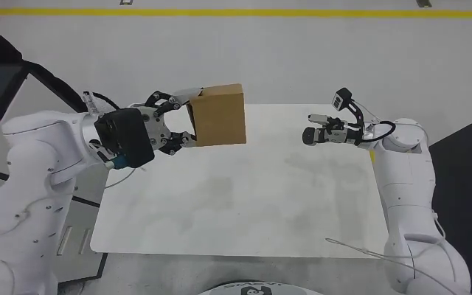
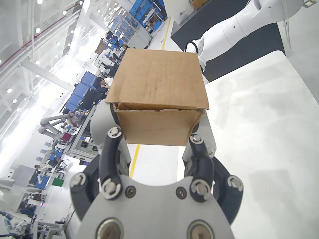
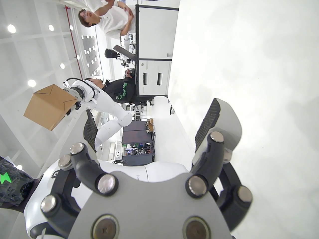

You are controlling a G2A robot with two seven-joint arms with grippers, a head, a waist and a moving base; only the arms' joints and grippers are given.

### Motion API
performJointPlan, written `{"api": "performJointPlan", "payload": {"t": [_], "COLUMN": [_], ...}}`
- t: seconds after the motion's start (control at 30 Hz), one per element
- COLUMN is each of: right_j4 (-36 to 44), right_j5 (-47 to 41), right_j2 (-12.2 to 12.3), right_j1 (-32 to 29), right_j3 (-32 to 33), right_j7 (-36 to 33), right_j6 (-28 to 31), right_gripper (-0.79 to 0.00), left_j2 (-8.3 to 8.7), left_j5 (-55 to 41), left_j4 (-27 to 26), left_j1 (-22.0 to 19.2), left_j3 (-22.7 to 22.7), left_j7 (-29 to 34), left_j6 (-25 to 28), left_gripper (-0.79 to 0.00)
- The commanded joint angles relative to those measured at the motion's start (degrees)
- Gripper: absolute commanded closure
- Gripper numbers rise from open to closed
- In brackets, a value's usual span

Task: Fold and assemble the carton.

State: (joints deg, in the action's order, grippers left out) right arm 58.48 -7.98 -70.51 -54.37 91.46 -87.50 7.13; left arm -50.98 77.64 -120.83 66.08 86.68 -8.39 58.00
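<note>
A brown carton point(image 1: 219, 114) hangs in the air over the table's far left corner, folded into a box shape. My left gripper point(image 1: 177, 124) is shut on its near end, one finger on each side. In the left wrist view the carton point(image 2: 159, 83) shows a closed top panel and a flap folded down between the fingers point(image 2: 199, 125) of my left gripper point(image 2: 154, 125). My right gripper point(image 1: 306, 136) stands open above the table's far right part, apart from the carton. In the right wrist view my right gripper point(image 3: 149, 123) holds nothing, and the carton point(image 3: 47, 106) shows far off with its end flaps closed.
The white table point(image 1: 243, 206) is bare across its middle and front. A thin cable point(image 1: 361, 251) lies over its front right corner. A yellow floor line point(image 1: 236, 12) runs behind the table.
</note>
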Motion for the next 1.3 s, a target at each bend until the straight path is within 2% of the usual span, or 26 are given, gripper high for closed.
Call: {"api": "performJointPlan", "payload": {"t": [0.0,0.13,0.27,0.4,0.67,0.8,1.03,1.27], "right_j4": [0.0,0.0,0.0,0.0,0.0,0.0,0.0,0.0], "right_j5": [0.0,0.0,0.0,0.0,0.0,0.0,0.0,0.0], "right_j2": [0.0,0.0,0.0,0.0,0.0,0.0,0.0,0.0], "right_j1": [0.0,0.0,0.0,0.0,0.0,0.0,0.0,0.0], "right_j3": [0.0,0.0,0.0,0.0,0.0,0.0,0.0,0.0], "right_j7": [0.0,0.0,0.0,0.0,0.0,0.0,0.0,0.0], "right_j6": [0.0,0.0,0.0,0.0,0.0,0.0,0.0,0.0], "right_gripper": [-0.785,-0.785,-0.785,-0.785,-0.785,-0.785,-0.785,-0.785], "left_j2": [0.0,-0.01,0.23,0.58,0.54,0.3,0.02,0.04], "left_j5": [0.0,-0.44,-2.91,-3.95,-3.99,-7.23,-11.1,-10.61], "left_j4": [0.0,-0.73,-1.92,-4.46,-4.29,-6.53,-9.69,-10.46], "left_j1": [0.0,-0.07,0.19,0.76,1.07,2.26,1.05,0.47], "left_j3": [0.0,0.03,1.89,4.33,4.38,3.0,-0.87,-0.86], "left_j7": [0.0,-0.7,-3.41,-2.38,-2.04,-0.96,5.98,7.01], "left_j6": [0.0,-0.31,0.0,0.0,-0.99,-4.45,-8.79,-8.99], "left_gripper": [0.0,0.0,0.0,0.0,0.0,0.0,0.0,0.0]}}
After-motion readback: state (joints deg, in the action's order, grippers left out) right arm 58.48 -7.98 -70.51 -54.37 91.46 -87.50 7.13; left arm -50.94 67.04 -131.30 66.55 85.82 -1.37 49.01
